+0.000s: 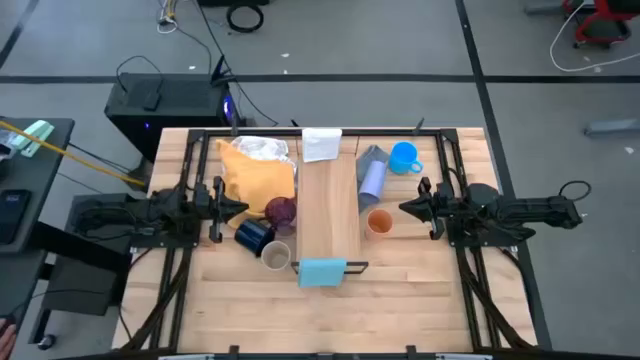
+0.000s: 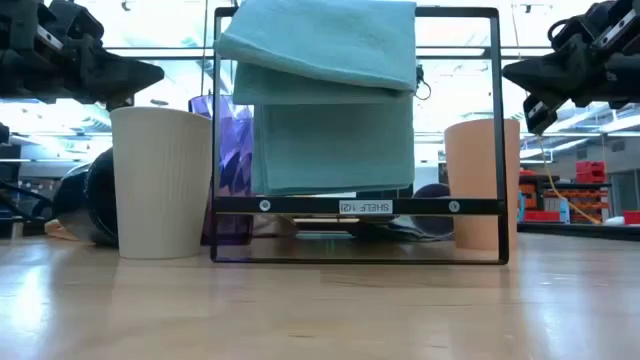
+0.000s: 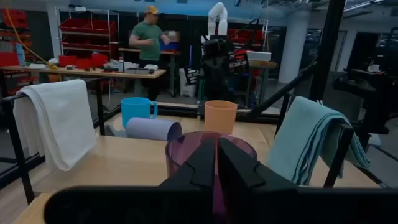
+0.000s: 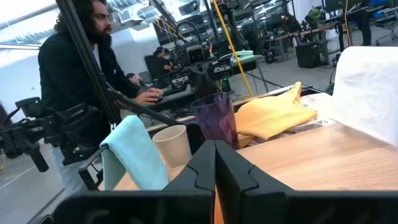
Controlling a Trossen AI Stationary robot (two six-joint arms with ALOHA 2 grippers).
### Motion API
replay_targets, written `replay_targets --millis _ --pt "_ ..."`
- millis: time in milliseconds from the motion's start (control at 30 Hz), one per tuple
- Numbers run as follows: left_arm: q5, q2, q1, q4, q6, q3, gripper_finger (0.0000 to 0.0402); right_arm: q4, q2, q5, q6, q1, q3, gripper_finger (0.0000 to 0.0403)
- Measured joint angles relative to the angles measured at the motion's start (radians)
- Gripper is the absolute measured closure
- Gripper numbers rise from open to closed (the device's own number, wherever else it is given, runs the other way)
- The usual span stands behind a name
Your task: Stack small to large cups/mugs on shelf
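Observation:
The shelf [image 1: 330, 210] is a pale plank running from far to near at the table's middle. A white cloth [image 1: 322, 143] hangs at its far end and a light-blue cloth [image 1: 322, 271] at its near end. Left of it stand the dark purple tumbler [image 1: 282, 211] and the beige cup [image 1: 276, 257], and the navy mug lies on its side. On its right, the lavender cup [image 1: 372, 178] lies on its side, and the bright blue mug [image 1: 405, 157] and orange cup [image 1: 379, 221] stand upright. My left gripper [image 1: 240, 208] is shut and level, pointing at the tumbler [image 3: 208, 146] from just left of it. My right gripper [image 1: 405, 207] is shut, near the orange cup.
A yellow cloth [image 1: 258, 170] lies crumpled at the far left beside the tumbler, and a grey cloth [image 1: 368, 155] lies under the lavender cup. A black frame [image 2: 355, 205] carries the shelf. People stand beyond the table [image 4: 74, 68]. The near part of the tabletop [image 1: 330, 320] is bare wood.

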State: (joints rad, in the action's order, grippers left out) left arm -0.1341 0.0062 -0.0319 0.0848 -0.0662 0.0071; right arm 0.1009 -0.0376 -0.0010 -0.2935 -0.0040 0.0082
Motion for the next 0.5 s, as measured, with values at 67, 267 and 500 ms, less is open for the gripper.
replay_targets --millis 67,267,500 --pt "0.000 0.000 0.000 0.000 0.000 0.000 0.0378 0.000 0.000 0.000 0.000 0.000 0.000 0.0394" --pt "0.000 0.000 0.000 0.000 0.000 0.000 0.0368 0.000 0.000 0.000 0.000 0.000 0.000 0.0394" --pt "0.000 0.000 0.000 0.000 0.000 0.000 0.0369 0.000 0.000 0.000 0.000 0.000 0.000 0.0394"
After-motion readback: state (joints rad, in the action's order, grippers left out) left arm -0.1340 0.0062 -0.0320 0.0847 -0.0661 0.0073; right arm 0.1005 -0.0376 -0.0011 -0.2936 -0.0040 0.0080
